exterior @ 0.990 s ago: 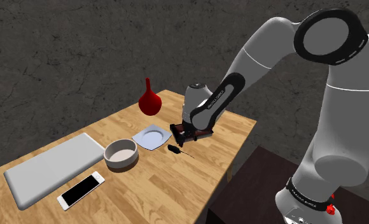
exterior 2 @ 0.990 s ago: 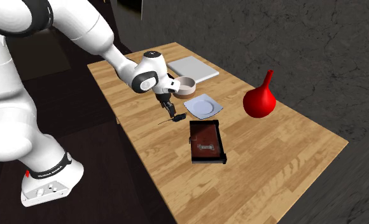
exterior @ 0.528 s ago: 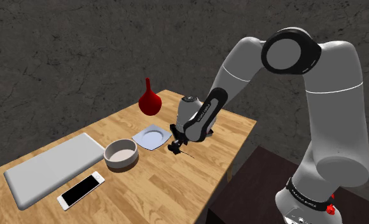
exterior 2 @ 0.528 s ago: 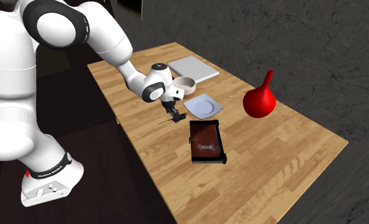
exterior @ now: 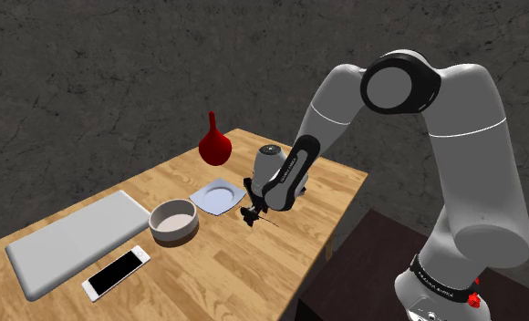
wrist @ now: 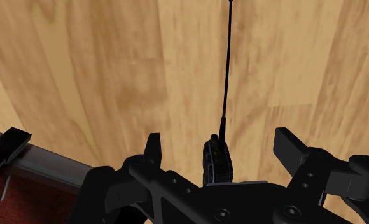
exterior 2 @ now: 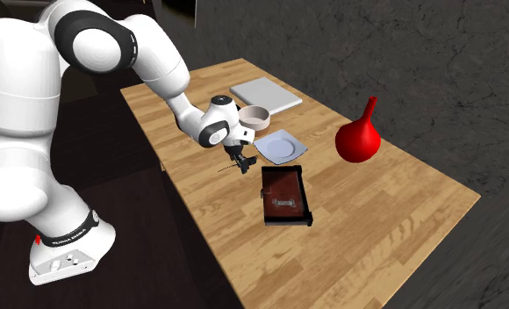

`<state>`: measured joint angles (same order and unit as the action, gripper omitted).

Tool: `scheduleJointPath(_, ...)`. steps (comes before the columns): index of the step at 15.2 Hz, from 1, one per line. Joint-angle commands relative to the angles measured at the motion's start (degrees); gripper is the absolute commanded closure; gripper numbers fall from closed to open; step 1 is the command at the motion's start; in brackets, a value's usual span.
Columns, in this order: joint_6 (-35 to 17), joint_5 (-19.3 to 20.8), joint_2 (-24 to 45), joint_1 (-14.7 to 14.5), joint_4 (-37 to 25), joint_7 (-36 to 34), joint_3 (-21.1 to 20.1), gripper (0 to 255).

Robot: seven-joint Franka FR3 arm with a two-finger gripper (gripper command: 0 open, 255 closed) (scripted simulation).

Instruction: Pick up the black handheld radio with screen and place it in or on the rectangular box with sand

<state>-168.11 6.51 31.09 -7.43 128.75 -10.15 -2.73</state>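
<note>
Currently the gripper [wrist: 221,153] is hovering low over the table [exterior 2: 376,219], its fingers standing wide apart on either side of the radio [wrist: 216,164] and touching neither side of it. The radio is resting on the wood (its thin antenna stretching away from the hand), just beside a white plate [exterior 2: 277,145]. The box [exterior 2: 288,220] is sitting near it, toward the second exterior view's lower right, showing a reddish-brown inside.
</note>
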Motion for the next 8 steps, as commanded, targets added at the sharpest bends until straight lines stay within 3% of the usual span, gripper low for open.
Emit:
scheduleJointPath(1, 0.0, 0.0, 0.1, 0.0, 0.0, 0.0, 0.0, 0)
scheduleJointPath(4, 0.0, 0.0, 0.1, 0.0, 0.0, 0.0, 0.0, 0)
scheduleJointPath(5, 0.0, 0.0, 0.1, 0.0, 0.0, 0.0, 0.0, 255)
scheduleJointPath(8, 0.0, 0.0, 0.1, 0.0, 0.0, 0.0, 0.0, 255)
